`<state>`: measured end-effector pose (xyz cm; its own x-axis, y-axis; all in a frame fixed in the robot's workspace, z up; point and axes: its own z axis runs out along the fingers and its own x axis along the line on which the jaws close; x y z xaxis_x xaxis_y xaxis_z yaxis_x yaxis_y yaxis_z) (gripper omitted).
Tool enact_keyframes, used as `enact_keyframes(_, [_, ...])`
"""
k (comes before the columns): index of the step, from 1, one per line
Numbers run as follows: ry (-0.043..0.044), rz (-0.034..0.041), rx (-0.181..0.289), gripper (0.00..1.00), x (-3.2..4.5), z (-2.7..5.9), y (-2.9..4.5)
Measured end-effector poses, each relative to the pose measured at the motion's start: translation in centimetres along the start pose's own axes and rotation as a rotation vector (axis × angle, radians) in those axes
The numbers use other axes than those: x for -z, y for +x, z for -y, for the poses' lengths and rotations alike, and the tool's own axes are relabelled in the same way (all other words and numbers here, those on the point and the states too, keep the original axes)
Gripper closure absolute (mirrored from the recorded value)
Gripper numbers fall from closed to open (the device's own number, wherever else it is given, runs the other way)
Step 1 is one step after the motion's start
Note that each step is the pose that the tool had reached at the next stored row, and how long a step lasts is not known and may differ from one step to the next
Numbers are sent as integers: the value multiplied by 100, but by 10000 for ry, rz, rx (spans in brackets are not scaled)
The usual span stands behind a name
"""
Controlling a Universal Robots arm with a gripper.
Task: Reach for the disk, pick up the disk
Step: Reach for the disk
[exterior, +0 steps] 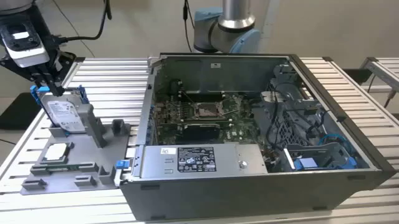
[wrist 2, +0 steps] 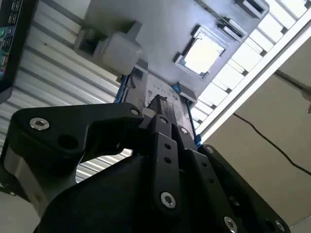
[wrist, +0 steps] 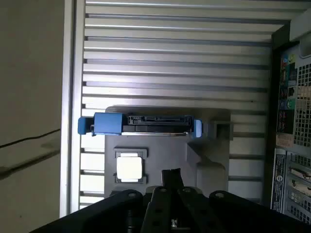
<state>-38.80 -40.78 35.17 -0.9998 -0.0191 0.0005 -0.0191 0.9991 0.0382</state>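
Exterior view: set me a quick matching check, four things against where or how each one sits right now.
Things:
1. disk
2. chip
3. computer case
4. gripper

States:
A. open on top
B. lying flat on the grey holder
C. standing upright in the grey holder
D. at the disk's top edge

Pairs: 1-C, 2-B, 3-A, 4-D

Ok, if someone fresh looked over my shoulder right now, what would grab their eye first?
The open computer case dominates the middle and right of the exterior view, its motherboard bare. At that view's left the blue-framed disk stands on edge in a grey fixture, with the gripper right at its top edge. A square CPU chip lies on the same fixture.
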Motion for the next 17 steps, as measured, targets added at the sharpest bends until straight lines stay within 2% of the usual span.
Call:
enact_keyframes(13, [0, 0, 0, 100, 0, -2, 0])
enact_keyframes(17, [1, -1, 0, 100, -6, -86, -1])
